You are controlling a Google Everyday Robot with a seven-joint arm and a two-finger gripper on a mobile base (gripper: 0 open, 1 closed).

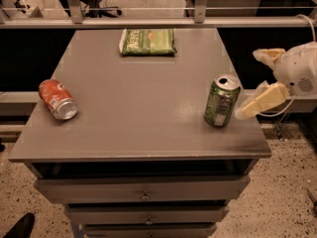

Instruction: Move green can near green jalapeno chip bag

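The green can [221, 101] stands upright near the right front edge of the grey table [143, 118]. The green jalapeno chip bag [148, 41] lies flat at the far middle of the table, well away from the can. My gripper [249, 83] comes in from the right, just beside the can at the table's right edge. It is open, with one pale finger [267, 56] higher and further back and the other pale finger [258, 102] close to the can's right side. It holds nothing.
An orange-red can [58, 99] lies on its side near the left edge. The table is a drawer cabinet with drawers [143, 188] below the front edge. A metal rail [148, 22] runs behind the table. Speckled floor surrounds it.
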